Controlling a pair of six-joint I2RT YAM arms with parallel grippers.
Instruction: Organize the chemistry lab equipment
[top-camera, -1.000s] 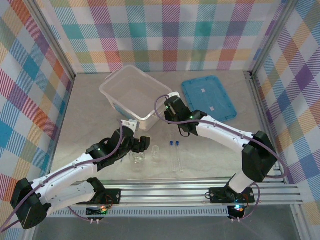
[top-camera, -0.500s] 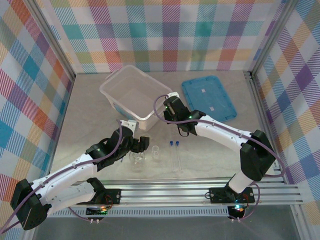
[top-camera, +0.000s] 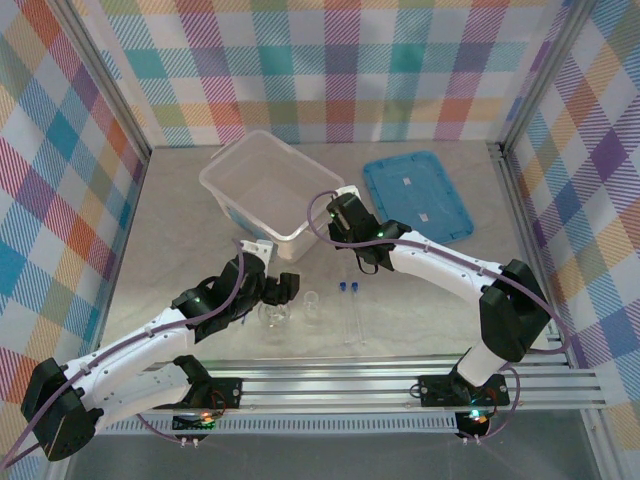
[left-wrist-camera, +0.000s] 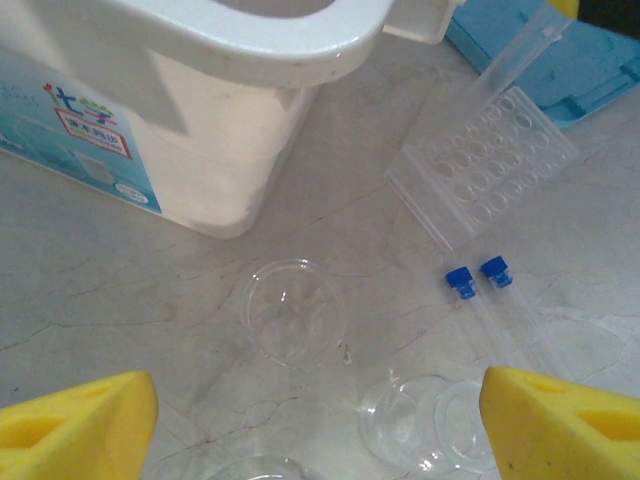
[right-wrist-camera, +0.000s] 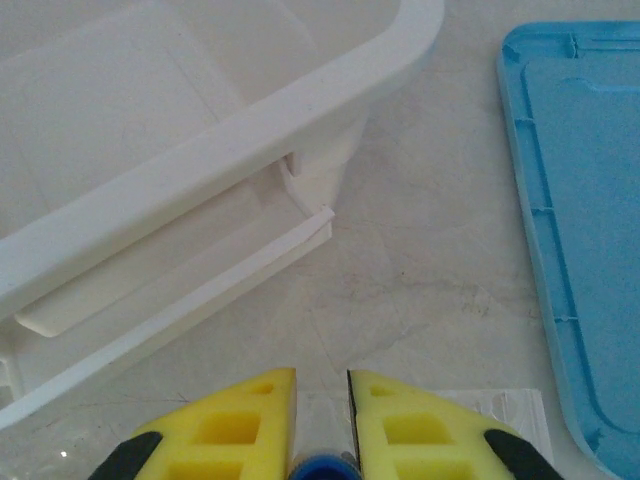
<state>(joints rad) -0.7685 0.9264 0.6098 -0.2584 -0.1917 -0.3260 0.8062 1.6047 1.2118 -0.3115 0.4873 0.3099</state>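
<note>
Now, left fingers: spread wide with nothing between them, above the worktop, just beside the flask.
Right fingers: drawn narrow on a blue-capped tube; only its cap shows between them.
Right fingers' place: near the front corner of the tub, above a clear well plate.
Flask: on the worktop, on the near side of the left fingers in the top view.
Beaker: upright on the worktop, between the flask and the 2 loose tubes, touching neither.
Loose tubes: lying side by side on the worktop, caps toward the well plate, near it but apart.
Well plate: flat on the worktop between the tub and the lid.
Lid: flat on the worktop, right of the tub and apart from it.
Clear round rim: on the worktop ahead of the left fingers, near the tub; what it belongs to I cannot tell.
</note>
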